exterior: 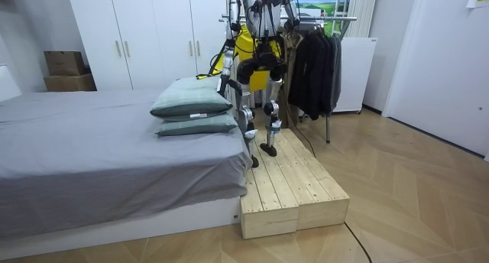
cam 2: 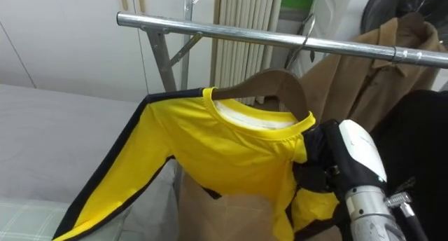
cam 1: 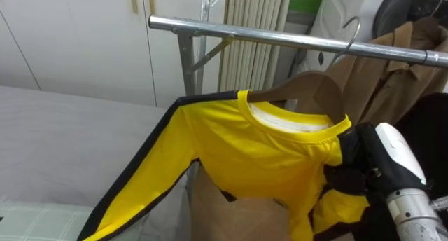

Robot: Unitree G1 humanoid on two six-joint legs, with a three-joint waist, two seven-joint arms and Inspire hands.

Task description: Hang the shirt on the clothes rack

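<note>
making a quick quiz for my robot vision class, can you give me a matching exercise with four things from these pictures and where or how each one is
Things:
1. yellow shirt
2. tan coat
3. pillows
4. right hand

Places or states:
a. stacked on the grey bed
b. closed on the shirt's shoulder
c. draped on a wooden hanger
d. hanging at the metal rail, right of the shirt

Pairs: 1-c, 2-d, 3-a, 4-b
</note>
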